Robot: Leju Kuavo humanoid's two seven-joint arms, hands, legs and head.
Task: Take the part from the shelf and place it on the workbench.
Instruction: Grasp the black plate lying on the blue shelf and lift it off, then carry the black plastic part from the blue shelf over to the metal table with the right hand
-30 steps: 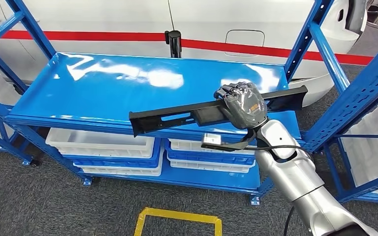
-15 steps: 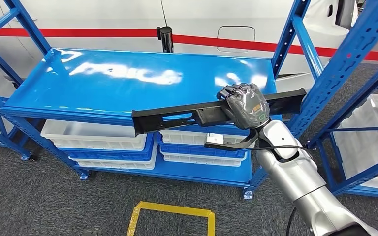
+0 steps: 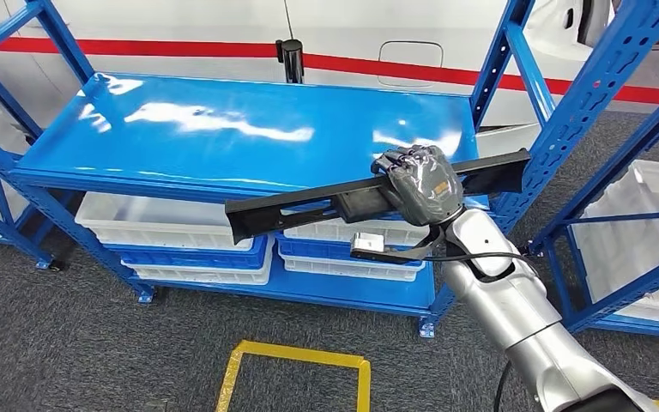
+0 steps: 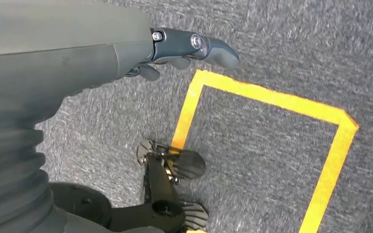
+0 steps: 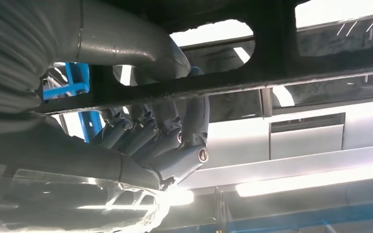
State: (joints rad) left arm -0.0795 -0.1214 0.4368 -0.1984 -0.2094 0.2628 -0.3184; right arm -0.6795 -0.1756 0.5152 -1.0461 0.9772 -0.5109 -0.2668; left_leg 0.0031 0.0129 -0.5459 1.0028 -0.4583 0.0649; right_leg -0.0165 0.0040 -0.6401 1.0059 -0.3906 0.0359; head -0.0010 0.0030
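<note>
Standing before the glossy blue steel shelf rack (image 3: pixel 197 137), the silver right arm's hand (image 3: pixel 420 184) grasps a long black plastic part (image 3: pixel 309 206), held level just off the shelf's near right edge. Left hand (image 4: pixel 184 46) hangs over grey carpet, fingers loosely extended, holding nothing.

part (image 3: pixel 309 209) before shelf (image 3: pixel 223 137), bins (image 3: pixel 172 233) beneath

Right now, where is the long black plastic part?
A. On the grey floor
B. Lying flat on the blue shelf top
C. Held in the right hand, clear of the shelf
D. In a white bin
C: the right hand grips the long black plastic part near its middle, lifted in front of the blue shelf.
</note>
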